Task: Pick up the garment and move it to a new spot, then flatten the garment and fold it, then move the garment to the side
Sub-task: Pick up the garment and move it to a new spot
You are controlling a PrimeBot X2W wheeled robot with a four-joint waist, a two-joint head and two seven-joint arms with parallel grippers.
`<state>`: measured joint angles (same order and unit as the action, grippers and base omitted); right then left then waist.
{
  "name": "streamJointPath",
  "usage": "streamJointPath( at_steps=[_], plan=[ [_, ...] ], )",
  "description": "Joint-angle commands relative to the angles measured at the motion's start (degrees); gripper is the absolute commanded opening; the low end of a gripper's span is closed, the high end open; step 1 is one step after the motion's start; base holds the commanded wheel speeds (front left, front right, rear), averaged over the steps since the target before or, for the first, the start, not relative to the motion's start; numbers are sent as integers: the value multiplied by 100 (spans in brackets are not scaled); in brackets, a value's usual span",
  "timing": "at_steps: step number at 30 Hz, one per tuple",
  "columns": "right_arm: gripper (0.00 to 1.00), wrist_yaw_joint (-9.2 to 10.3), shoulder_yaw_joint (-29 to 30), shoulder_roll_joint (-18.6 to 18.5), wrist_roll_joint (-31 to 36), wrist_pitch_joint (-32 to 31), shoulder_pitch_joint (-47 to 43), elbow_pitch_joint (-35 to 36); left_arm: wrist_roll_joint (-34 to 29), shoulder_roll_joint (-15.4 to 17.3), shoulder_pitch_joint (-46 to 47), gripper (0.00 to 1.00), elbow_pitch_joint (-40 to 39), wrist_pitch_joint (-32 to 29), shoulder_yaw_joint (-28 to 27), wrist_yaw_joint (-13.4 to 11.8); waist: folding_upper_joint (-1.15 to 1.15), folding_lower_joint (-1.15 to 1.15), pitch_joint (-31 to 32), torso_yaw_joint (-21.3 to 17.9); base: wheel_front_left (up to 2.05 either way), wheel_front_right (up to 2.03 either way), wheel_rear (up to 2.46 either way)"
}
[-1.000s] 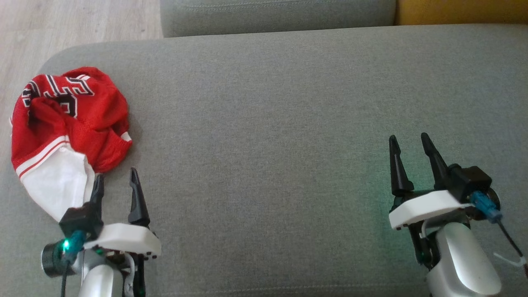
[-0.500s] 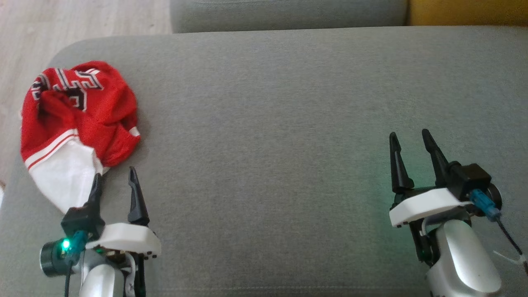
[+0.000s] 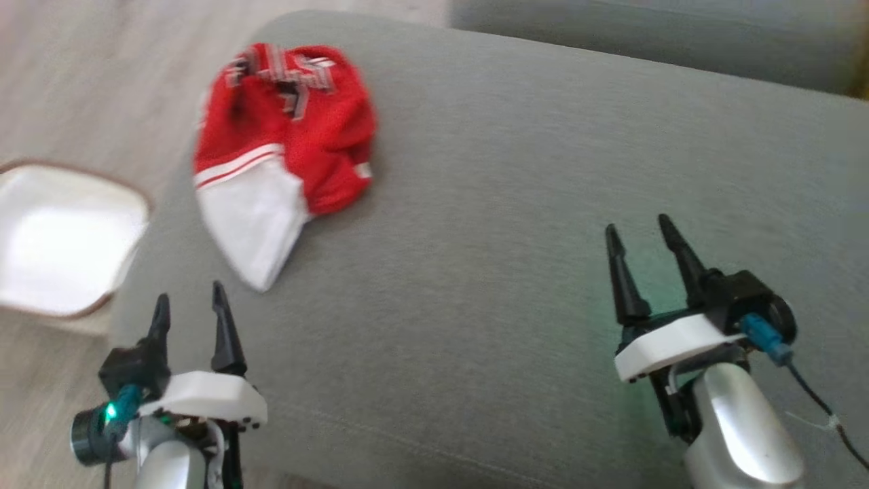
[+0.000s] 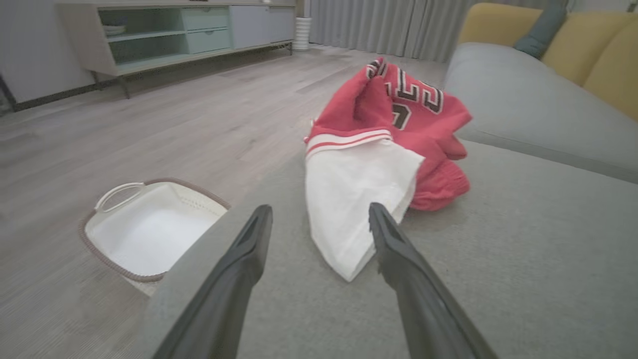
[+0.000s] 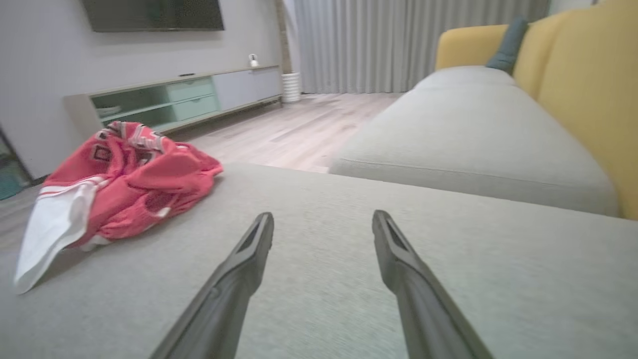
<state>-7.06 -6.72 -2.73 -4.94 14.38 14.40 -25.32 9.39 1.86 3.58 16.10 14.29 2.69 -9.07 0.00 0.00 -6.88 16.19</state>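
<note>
Garment (image 3: 285, 142), red with a white panel, lies crumpled on the grey sofa cushion (image 3: 475, 285) just ahead of the left gripper (image 3: 189, 293), slightly right of its fingertips and not touching them. That gripper's two fingers stand wide apart with nothing between them, and a white basket (image 3: 61, 238) sits on the floor off to its left. The right gripper (image 3: 637, 224) hovers well to the garment's right, fingers likewise spread and empty.
</note>
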Motion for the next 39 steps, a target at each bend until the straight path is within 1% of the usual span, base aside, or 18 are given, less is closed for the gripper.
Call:
streamJointPath(
  at_steps=[1,5,8,10,14,18,20,21,23,26,33,35,36,39],
  plan=[
    [100,-43,-268,-15,40,62,100,152,105,101,27,100,-174,71,-263,-35,0,0,4,749,0,0,0],
    [100,-43,-531,-15,-17,62,78,141,270,101,-140,100,-244,71,-454,-39,0,0,-18,1192,0,0,0],
    [100,-43,-691,-15,-59,62,93,134,296,101,-278,100,-291,71,-536,-20,0,0,-56,1389,0,0,0],
    [100,-43,-771,-15,-76,62,108,118,315,101,-356,100,-294,71,-553,0,0,0,-73,1455,0,0,0],
    [100,-43,-859,-25,-58,62,131,104,333,101,-371,100,-222,71,-553,76,0,0,-143,1459,0,0,0],
    [100,-43,-941,-103,-55,62,166,108,485,101,-204,100,-156,71,-491,118,0,0,-278,1309,0,0,0],
    [100,-43,-994,-159,-55,62,200,145,668,101,-44,100,-111,71,-538,218,0,0,-402,1187,0,0,0],
    [100,-43,-994,-159,-55,62,200,145,668,101,-44,100,-111,71,-538,218,0,0,-402,1187,0,0,0],
    [100,-43,-1084,-247,-48,62,272,181,818,101,167,100,-16,71,-591,334,0,0,-578,1041,0,0,0],
    [100,-43,-1170,-404,-59,62,424,262,859,101,590,100,161,71,-732,508,0,0,-856,844,0,0,0],
    [100,-43,-1305,-706,-116,62,799,639,424,143,1862,100,797,71,-1086,1005,0,0,-1521,501,0,0,0],
    [100,-43,-1344,-772,-126,62,888,779,316,193,2212,100,1004,71,-1158,1091,0,0,-1704,414,0,0,0],
    [100,-43,-1376,-825,-143,62,953,907,210,270,2547,100,1220,71,-1215,1156,0,0,-1835,336,0,0,0],
    [100,-43,-1437,-866,-175,62,1036,1056,126,370,2935,100,1557,71,-1313,1206,0,0,-2011,189,0,0,0]
  ],
)
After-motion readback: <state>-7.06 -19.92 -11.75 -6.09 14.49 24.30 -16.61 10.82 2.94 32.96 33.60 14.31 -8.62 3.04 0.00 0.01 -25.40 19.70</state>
